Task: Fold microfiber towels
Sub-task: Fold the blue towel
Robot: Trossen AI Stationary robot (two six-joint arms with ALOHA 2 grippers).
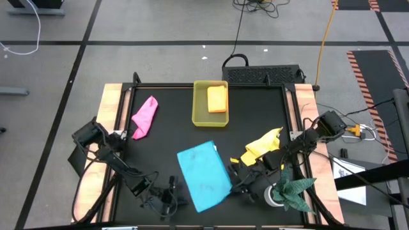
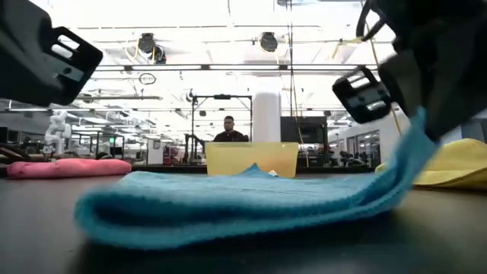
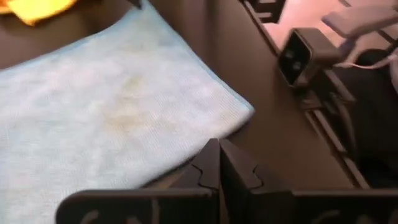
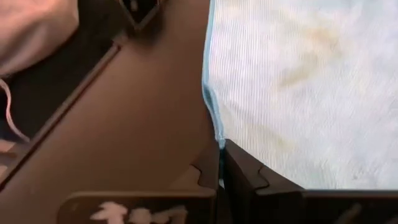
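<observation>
Orange towel (image 1: 217,99) folded in yellow tray (image 1: 199,117). Light blue towel (image 1: 203,175) mid-table: right claw (image 4: 221,163) pinches its edge, left claw (image 3: 219,163) shut, apparently empty. Pink towel (image 1: 144,117), yellow towel (image 1: 262,144) unfolded.

Bright overhead ceiling glare, blurred foreground, soft wrist views.

You've got a light blue towel (image 1: 203,175), plain w/ a faint yellowish stain near the middle, on the black table (image 1: 255,118). Pink towel (image 1: 145,117) is plain, yellow towel (image 1: 262,145) plain too. Orange towel (image 1: 217,99) sits in the translucent yellow tray (image 1: 199,110). Green-leaved plant stands in a white pot. Table edges are light wood; both arms are black.
</observation>
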